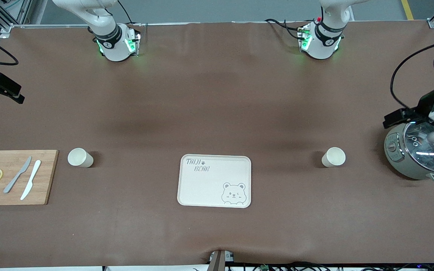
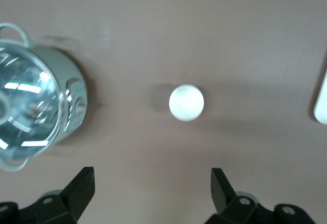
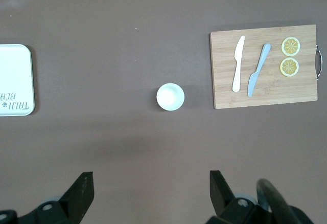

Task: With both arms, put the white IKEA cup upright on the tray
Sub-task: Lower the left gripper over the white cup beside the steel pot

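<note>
The cream tray [image 1: 202,188], with its bear drawing, lies mid-table near the front camera and has nothing on it. Two white cups stand on the table. One cup [image 1: 333,157] is toward the left arm's end, and in the left wrist view this cup [image 2: 186,102] sits below and ahead of my left gripper [image 2: 152,183], which hangs high, open and holding nothing. The other cup [image 1: 80,157] is toward the right arm's end. My right gripper [image 3: 152,185] hangs open high above that cup [image 3: 170,96], also holding nothing.
A grey-green pot with a glass lid [image 1: 414,154] stands at the left arm's end, under the left arm. A wooden cutting board [image 1: 15,177] with two knives and two lemon slices lies at the right arm's end, beside that cup.
</note>
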`<act>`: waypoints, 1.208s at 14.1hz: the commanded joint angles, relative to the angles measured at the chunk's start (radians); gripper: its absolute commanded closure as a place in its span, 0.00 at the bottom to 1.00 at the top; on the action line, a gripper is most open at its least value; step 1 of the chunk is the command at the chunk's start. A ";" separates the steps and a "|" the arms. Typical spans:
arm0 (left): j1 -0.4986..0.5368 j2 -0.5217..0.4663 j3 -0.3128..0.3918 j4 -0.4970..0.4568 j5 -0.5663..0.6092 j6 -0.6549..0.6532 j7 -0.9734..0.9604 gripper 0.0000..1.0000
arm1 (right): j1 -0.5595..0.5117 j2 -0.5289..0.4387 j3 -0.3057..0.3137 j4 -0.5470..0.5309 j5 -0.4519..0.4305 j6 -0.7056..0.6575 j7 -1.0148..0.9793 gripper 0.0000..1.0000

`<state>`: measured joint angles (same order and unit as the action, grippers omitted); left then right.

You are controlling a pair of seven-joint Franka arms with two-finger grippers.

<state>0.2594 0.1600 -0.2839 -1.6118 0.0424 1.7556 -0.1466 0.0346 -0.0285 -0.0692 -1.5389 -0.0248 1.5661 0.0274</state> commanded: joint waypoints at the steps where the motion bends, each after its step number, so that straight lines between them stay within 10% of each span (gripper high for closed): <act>1: 0.038 -0.025 -0.008 -0.220 0.008 0.270 0.015 0.00 | -0.009 0.001 0.008 0.006 -0.006 0.000 -0.007 0.00; 11: 0.035 0.199 -0.012 -0.341 0.007 0.603 0.012 0.01 | -0.013 0.038 0.006 0.005 -0.021 0.000 -0.012 0.00; 17: 0.040 0.257 -0.012 -0.349 0.008 0.611 0.018 0.24 | -0.012 0.111 0.006 0.008 -0.026 -0.008 -0.014 0.00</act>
<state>0.2886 0.4231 -0.2898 -1.9601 0.0424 2.3681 -0.1463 0.0336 0.0641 -0.0727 -1.5413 -0.0362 1.5677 0.0268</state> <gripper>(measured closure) 0.176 0.000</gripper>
